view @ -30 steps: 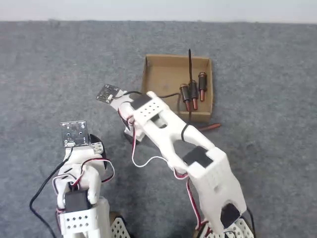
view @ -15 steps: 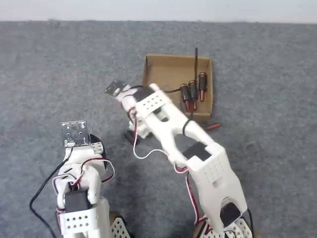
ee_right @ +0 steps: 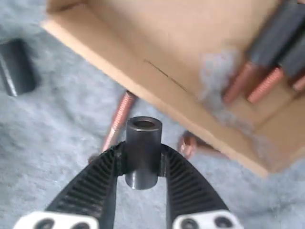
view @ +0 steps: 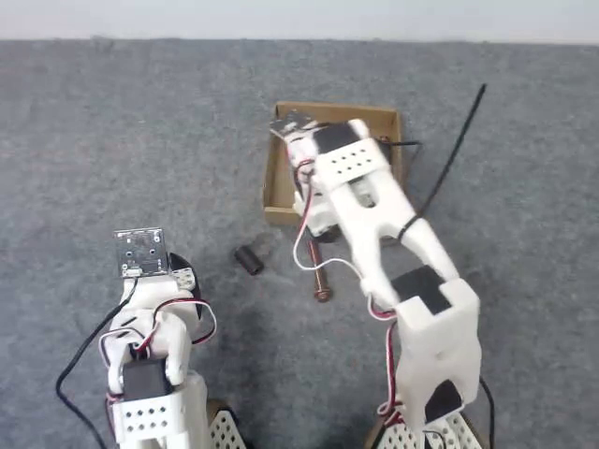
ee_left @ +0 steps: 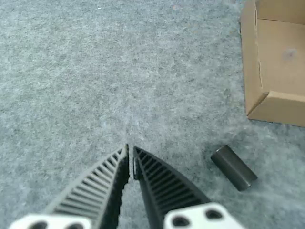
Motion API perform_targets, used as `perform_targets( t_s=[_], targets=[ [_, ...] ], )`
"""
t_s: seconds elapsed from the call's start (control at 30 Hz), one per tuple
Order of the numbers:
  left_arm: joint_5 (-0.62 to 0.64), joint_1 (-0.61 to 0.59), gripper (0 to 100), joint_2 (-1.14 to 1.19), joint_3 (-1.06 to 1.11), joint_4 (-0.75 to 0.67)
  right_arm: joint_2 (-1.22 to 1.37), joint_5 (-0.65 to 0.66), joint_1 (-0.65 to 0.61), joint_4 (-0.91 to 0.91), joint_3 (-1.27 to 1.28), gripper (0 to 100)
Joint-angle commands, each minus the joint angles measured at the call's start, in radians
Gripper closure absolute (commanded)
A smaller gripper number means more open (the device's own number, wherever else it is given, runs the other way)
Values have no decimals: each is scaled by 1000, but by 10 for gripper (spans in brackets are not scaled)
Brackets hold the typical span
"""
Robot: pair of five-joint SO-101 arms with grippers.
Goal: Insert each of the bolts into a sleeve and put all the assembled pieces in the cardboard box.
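A grey felt-like table cover (view: 112, 140) runs back to a pale wall. From above, the right arm (view: 360, 182) leans over the cardboard box (view: 271, 182) and covers most of its inside, while the left arm (view: 150, 346) sits folded at the near edge. On the cover just outside the box lie a loose sleeve (view: 249, 259) and, a little apart from it, a bolt (view: 321, 276). The left wrist view shows the left gripper (ee_left: 131, 162) with its fingers pressed together on nothing. It is low over the cover, with the same loose sleeve (ee_left: 233, 167) lying on its side nearby and a corner of the box (ee_left: 281, 107) beyond. The right wrist view looks under the arm. The right gripper (ee_right: 143, 155) is clamped around a held sleeve (ee_right: 143, 138), upright with its bore open, near the box wall (ee_right: 157, 86). Inside the box lie assembled pieces (ee_right: 267, 52), seemingly three, with copper threads poking out of dark sleeves. On the cover below are the bolt (ee_right: 119, 121) and the head of a second bolt (ee_right: 188, 143) close to the wall. By my reckoning the job is over halfway: two sleeves and two bolts remain to be joined and boxed.
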Motion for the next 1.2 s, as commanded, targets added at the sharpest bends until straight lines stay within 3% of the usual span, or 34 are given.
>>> perform_targets(
  t_s=[0.0,0.47,1.17],
  targets=[
    [-12,0,988,-23,-12,2,-173,-12,47,-56,101,991],
    [-12,0,988,-23,-12,2,-585,0,229,-364,772,991],
    [-6,14,988,-23,-12,-14,-891,29,650,-651,1290,991]
  ],
)
